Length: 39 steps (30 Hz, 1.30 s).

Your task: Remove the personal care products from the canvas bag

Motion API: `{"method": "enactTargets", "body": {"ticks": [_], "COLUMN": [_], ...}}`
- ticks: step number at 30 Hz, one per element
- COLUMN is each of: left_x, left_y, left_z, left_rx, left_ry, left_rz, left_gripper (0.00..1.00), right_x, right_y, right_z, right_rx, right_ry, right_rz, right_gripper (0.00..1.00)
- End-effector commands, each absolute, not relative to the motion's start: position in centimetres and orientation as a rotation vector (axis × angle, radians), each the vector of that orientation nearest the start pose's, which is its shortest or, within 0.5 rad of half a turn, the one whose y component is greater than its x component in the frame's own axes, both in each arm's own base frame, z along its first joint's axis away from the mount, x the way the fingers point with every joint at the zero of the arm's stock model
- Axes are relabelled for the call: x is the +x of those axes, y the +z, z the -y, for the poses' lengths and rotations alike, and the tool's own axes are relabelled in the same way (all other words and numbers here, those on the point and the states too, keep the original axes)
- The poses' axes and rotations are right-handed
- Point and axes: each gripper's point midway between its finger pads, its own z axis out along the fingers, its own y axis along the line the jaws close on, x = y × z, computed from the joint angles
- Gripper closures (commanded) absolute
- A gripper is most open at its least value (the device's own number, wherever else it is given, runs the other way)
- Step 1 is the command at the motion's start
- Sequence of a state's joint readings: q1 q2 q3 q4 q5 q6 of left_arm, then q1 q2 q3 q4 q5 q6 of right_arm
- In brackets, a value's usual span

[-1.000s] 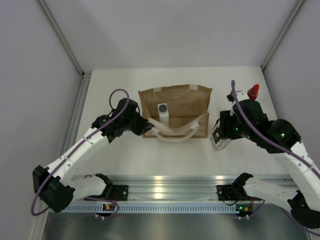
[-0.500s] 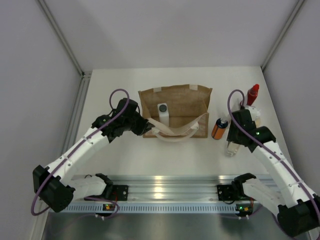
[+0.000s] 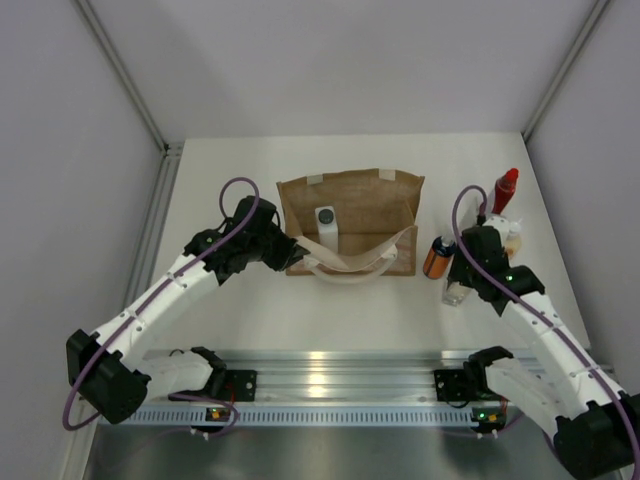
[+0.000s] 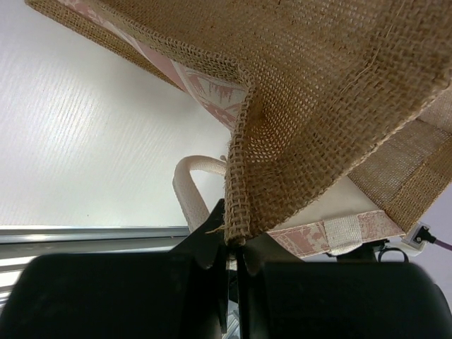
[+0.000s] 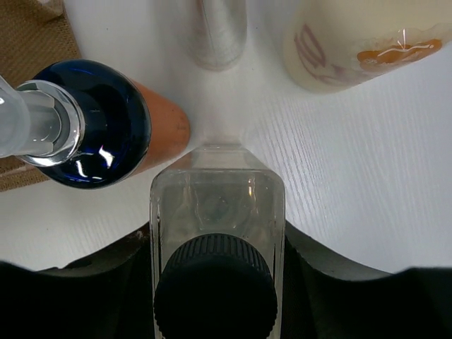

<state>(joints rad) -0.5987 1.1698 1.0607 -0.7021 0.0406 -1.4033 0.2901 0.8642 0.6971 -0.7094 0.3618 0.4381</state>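
The canvas bag (image 3: 350, 212) stands at the table's middle, its mouth open. A white squarish bottle with a dark cap (image 3: 325, 224) stands inside it. My left gripper (image 3: 289, 250) is shut on the bag's left rim corner; the left wrist view shows the woven edge (image 4: 282, 141) pinched between the jaws (image 4: 236, 244). My right gripper (image 3: 459, 288) is shut on the clear bottle (image 5: 215, 205), which is upright just right of the orange bottle (image 3: 438, 257). The cream bottle (image 3: 513, 238) and the red bottle (image 3: 506, 186) stand behind.
The orange bottle (image 5: 106, 134) and the cream bottle (image 5: 360, 42) stand close around the clear one. The bag's cream handles (image 3: 348, 268) hang toward the front. The side wall lies near the red bottle. The metal rail (image 3: 320, 365) runs along the near edge.
My right arm has swung back from beside the bag and lowered the clear bottle next to the orange bottle, which it had covered. The left arm and the bag have not moved.
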Motion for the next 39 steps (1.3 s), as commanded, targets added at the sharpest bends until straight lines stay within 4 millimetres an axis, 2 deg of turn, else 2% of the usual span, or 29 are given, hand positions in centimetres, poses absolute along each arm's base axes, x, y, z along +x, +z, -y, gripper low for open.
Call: {"method": "enactTargets", "body": {"ticks": [1,2,3,6,7,8,9,11,12,14,15,16,17,18,22,23,24,25,26,27,28,29,31,32,39], "left_x": [25.3,25.3,25.2,25.2,25.3,25.3,25.3,25.4,25.3,25.4,25.4,25.5,25.6,25.6,25.6,25.6,25.6,25.6,25.6,25.6,25.6,25.6,25.6,25.6,25.5], "left_y": [21.6,21.6,21.6,21.5,21.6,21.6,21.5,21.7,21.7,21.9,22.0,22.1,22.3,22.4,22.3,22.4,22.3,22.4,22.4,22.4,22.5,22.6,22.6,22.5,22.2], "left_z": [23.2,23.2,23.2,23.2,23.2,23.2,23.2,23.1,23.1,23.0,22.9,22.8,22.7,22.7,22.6,22.7,22.6,22.7,22.6,22.6,22.6,22.6,22.6,22.6,22.5], "left_rx": [-0.98,-0.98,-0.979,-0.982,-0.983,-0.985,-0.983,-0.986,-0.986,-0.992,-0.99,-0.994,-0.995,-0.995,-1.005,-1.004,-1.008,-1.011,-1.011,-1.015,-1.018,-1.019,-1.027,-1.028,-1.046], "left_ry": [-0.951,-0.951,-0.95,-0.948,-0.949,-0.949,-0.945,-0.948,-0.949,-0.947,-0.95,-0.947,-0.943,-0.945,-0.945,-0.949,-0.944,-0.949,-0.95,-0.949,-0.952,-0.956,-0.956,-0.955,-0.952], "left_rz": [-2.397,-2.397,-2.399,-2.401,-2.397,-2.396,-2.397,-2.388,-2.386,-2.376,-2.371,-2.363,-2.352,-2.348,-2.347,-2.347,-2.348,-2.345,-2.34,-2.338,-2.336,-2.333,-2.332,-2.336,-2.336], "left_gripper": [1.0,1.0,1.0,1.0,1.0,1.0,1.0,1.0,1.0,1.0,1.0,1.0,1.0,1.0,1.0,1.0,1.0,1.0,1.0,1.0,1.0,1.0,1.0,1.0,1.0], "right_x": [25.5,25.5,25.5,25.4,25.7,25.5,25.8,25.7,26.0,26.3,26.5,26.7,26.8,27.3,27.9,28.6,28.2,28.2,29.0,28.5,29.2,29.4,29.2,30.0,32.0], "right_y": [14.5,14.7,15.0,16.3,17.7,18.0,19.6,21.0,23.3,25.4,27.5,28.6,29.1,31.1,33.6,33.2,34.3,34.5,33.7,34.6,33.5,34.2,33.9,33.3,28.6], "right_z": [-2.4,-2.4,-2.4,-2.3,-2.4,-2.3,-2.4,-2.5,-2.8,-3.8,-4.2,-4.8,-6.3,-7.3,-11.3,-12.3,-14.5,-15.7,-17.1,-19.4,-20.9,-21.7,-24.0,-25.0,-30.5], "right_rx": [0.378,0.378,0.379,0.371,0.368,0.36,0.354,0.341,0.336,0.319,0.315,0.311,0.262,0.227,0.115,0.093,0.035,0.008,-0.012,-0.071,-0.099,-0.106,-0.158,-0.165,-0.263], "right_ry": [-0.031,-0.027,-0.023,-0.026,-0.019,-0.027,-0.016,-0.003,0.028,0.101,0.146,0.189,0.269,0.328,0.445,0.45,0.502,0.521,0.511,0.553,0.538,0.535,0.546,0.528,0.508], "right_rz": [-2.205,-2.201,-2.196,-2.189,-2.166,-2.176,-2.152,-2.149,-2.107,-2.077,-2.038,-2.017,-2.028,-1.984,-1.962,-1.99,-1.981,-1.987,-2.02,-2.013,-2.051,-2.039,-2.053,-2.069,-2.208], "right_gripper": [0.48,0.4,0.27,0.12,0.1,0.08,0.08,0.08,0.08,0.09,0.1,0.11,0.12,0.14,0.18,0.18,0.18,0.19,0.19,0.19,0.19,0.2,0.2,0.2,0.2]}}
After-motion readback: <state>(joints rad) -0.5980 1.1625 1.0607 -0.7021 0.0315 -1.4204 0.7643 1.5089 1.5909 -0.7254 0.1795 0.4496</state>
